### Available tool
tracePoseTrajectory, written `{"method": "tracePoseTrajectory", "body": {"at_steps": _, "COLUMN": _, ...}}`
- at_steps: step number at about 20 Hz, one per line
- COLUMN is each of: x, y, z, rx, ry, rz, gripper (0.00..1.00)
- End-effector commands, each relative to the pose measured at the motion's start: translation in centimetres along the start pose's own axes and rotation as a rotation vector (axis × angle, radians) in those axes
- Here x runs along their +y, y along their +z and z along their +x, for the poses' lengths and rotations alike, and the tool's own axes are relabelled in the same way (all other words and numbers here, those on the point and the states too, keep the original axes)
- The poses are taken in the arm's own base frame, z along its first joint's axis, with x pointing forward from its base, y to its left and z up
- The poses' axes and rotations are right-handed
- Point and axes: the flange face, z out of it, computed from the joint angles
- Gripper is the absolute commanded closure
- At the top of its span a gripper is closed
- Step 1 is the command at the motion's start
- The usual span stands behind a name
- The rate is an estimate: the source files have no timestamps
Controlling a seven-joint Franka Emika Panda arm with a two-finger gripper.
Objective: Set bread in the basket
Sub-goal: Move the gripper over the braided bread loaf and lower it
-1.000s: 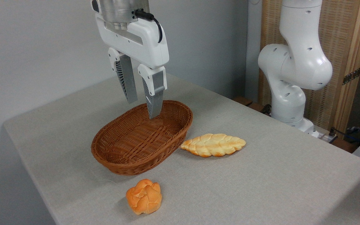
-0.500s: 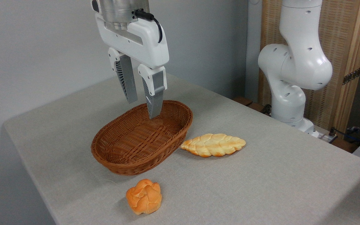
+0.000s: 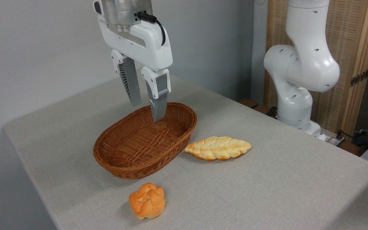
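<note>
1. Camera view: the gripper (image 3: 146, 112) hangs over the far end of the basket (image 3: 129, 166), fully open, holding nothing.
2. The bread (image 3: 218, 148) lies on the desk (image 3: 267, 191), just right of the basket.
3. A small round bun (image 3: 147, 200) sits nearer, apart.

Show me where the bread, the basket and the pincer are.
bread (image 3: 217, 148), fixed camera, middle of its braided top.
basket (image 3: 145, 165), fixed camera, near outer wall.
pincer (image 3: 147, 111), fixed camera, gap between its fingertips.

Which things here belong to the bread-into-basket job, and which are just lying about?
Job:
- loaf, on the table beside the basket
- basket, nothing in it
- hand, open above the basket

Lying about:
- bun, in front of the basket
- table
</note>
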Motion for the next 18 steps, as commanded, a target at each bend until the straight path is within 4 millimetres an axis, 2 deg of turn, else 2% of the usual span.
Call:
{"method": "tracePoseTrajectory", "body": {"at_steps": 1, "x": 1.9, "y": 0.5, "z": -1.5, "rx": -0.01, "ry": 0.028, "rz": -0.034, "gripper": 0.0}}
{"method": "tracePoseTrajectory", "body": {"at_steps": 5, "x": 3.5, "y": 1.6, "z": -3.3, "rx": 0.001, "ry": 0.074, "rz": -0.031, "gripper": 0.0}}
{"method": "tracePoseTrajectory", "body": {"at_steps": 10, "x": 6.6, "y": 4.4, "z": -6.0, "rx": -0.03, "ry": 0.291, "rz": -0.082, "gripper": 0.0}}
{"method": "tracePoseTrajectory", "body": {"at_steps": 13, "x": 7.8, "y": 6.9, "z": -8.1, "rx": -0.05, "ry": 0.419, "rz": -0.128, "gripper": 0.0}}
{"method": "tracePoseTrajectory", "body": {"at_steps": 16, "x": 8.8, "y": 9.3, "z": -9.3, "rx": -0.058, "ry": 0.528, "rz": -0.157, "gripper": 0.0}}
{"method": "tracePoseTrajectory", "body": {"at_steps": 18, "x": 8.8, "y": 11.2, "z": -10.1, "rx": -0.058, "ry": 0.615, "rz": -0.165, "gripper": 0.0}}
